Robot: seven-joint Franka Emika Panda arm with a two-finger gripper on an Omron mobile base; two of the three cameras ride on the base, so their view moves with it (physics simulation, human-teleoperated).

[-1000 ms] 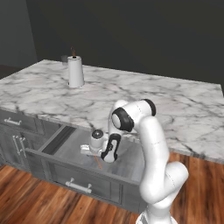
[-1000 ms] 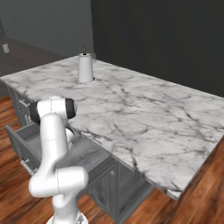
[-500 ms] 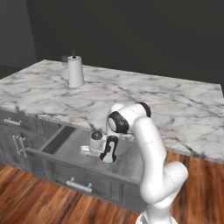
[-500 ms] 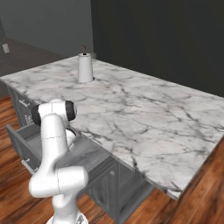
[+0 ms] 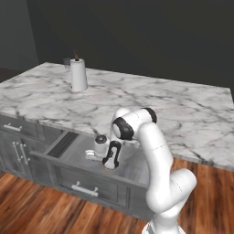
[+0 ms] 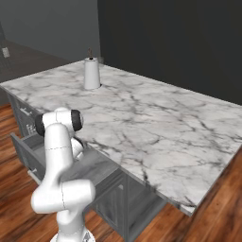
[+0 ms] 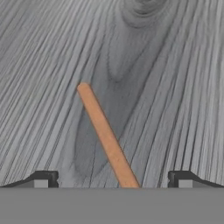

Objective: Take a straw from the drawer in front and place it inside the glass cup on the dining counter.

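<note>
One step in hand, by my read: the pick, not yet made. Hand view has the straw (image 7: 106,137) lying flat on the grey drawer floor, running from upper-left of centre down to the bottom edge, between the two fingertips (image 7: 42,178), which sit wide apart with nothing held. Left base view puts the gripper (image 5: 110,161) at centre frame, reaching down into the open drawer (image 5: 68,170) under the dining counter (image 5: 183,114). Straw sits diagonal to the fingers, slightly right of midway. Next move likely needs a little more descent, maybe a small wrist roll to square up, then close on the straw. Thin stick could roll or slip. Glass cup: can't make it out for certain.
</note>
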